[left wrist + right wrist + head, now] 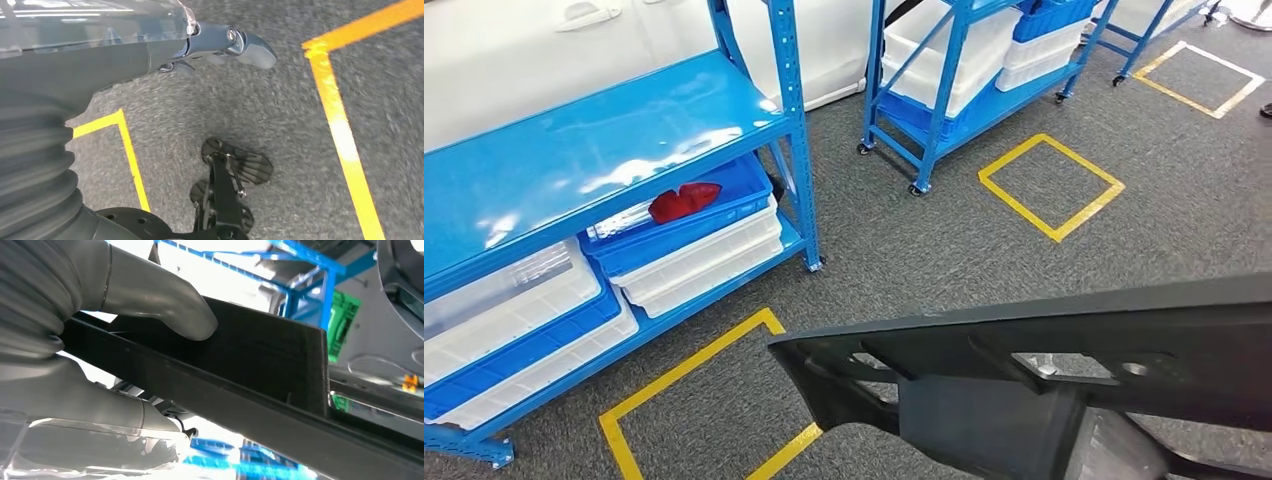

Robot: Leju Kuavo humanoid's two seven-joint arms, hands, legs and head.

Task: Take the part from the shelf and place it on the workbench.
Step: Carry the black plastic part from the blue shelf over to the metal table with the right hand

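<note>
1. The right hand is clamped on the dark part; in the right wrist view its thick grey thumb presses down on the part's flat face while the rest of the hand sits under the lower edge. The left hand hangs over the grey carpet with nothing in it; its fingers look loosely extended, but I cannot tell whether they are spread apart or drawn together.
2. The part is a long black moulded panel, off the shelf already, carried low across the front of the body in the head view, slanting from lower left up to the right edge.
3. The blue shelf stands to the left, just beside a yellow floor square. Its lower level holds a blue bin with a red piece inside, set on white bins.
4. A second rack on castors stands further off, with another yellow floor square near it.
5. Judging the step as the carry to the workbench: keep the thumb pressure steady, hold the long panel level, and turn slowly so its free end swings wide of the shelf posts. One-handed, the overhang could twist in the grasp.
</note>
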